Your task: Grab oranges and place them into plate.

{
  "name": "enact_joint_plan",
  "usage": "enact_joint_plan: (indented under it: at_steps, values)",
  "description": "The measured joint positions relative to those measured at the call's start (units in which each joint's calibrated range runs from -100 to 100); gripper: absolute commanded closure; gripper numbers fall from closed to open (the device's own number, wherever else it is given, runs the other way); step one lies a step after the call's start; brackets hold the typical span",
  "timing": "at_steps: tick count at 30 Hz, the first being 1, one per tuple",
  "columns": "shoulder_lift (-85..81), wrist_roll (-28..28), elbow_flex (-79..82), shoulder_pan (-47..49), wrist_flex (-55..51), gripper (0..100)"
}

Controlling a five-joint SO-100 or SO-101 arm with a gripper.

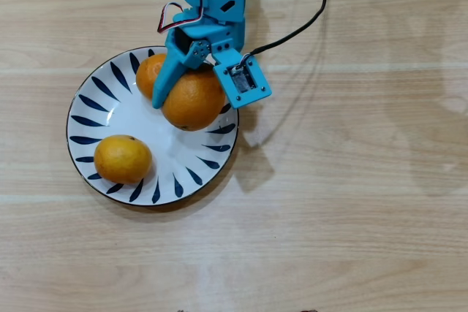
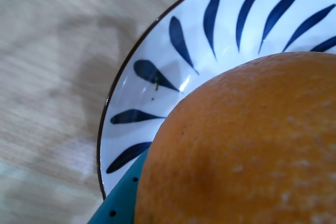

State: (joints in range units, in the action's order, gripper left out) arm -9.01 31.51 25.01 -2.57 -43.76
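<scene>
The plate [image 1: 110, 111] is the thing to steer by on this pale wooden table [image 1: 351, 202]. All three fruits are within its rim in the overhead view: a yellower small orange [image 1: 122, 158] rests alone on the near-left part of the plate, a second small orange [image 1: 150, 72] lies at the far side, and the large orange [image 1: 194, 99] is pressed right against it, toward the plate's right edge. The blue gripper [image 1: 191, 96] comes in from beyond the far rim, its jaws spread wide and closed around the large orange, one finger [image 1: 170, 77] wedged between the two fruits. In the wrist view that orange [image 2: 247, 145] fills the frame above the plate's petal strokes [image 2: 152, 74]. Whether it rests on the plate or hangs just above I cannot tell. I'd judge it is held here for release.
</scene>
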Motion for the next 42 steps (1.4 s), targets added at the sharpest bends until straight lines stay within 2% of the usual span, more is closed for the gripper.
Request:
enact_joint_plan:
  at_steps: [4, 14, 16, 17, 19, 21, 23, 33, 41, 42]
  values:
    - [0.00, 0.00, 0.00, -0.08, 0.00, 53]
    - [-2.20, 1.20, -0.27, 3.04, 0.17, 54]
    - [-2.45, 1.20, -0.27, 2.87, 0.17, 60]
    - [-2.71, 1.20, -0.27, 3.21, 0.17, 71]
    - [-3.72, 1.04, -0.27, 4.73, 0.17, 83]
    - [-6.43, -1.10, 1.33, 5.57, 0.17, 94]
    - [-10.75, -4.12, 3.63, 7.01, 0.17, 98]
    - [-41.90, -15.75, 25.94, 10.13, -0.09, 98]
    - [-68.47, -22.64, 45.95, 11.90, -7.41, 98]
    - [-74.06, -25.14, 51.70, 12.16, -7.49, 98]
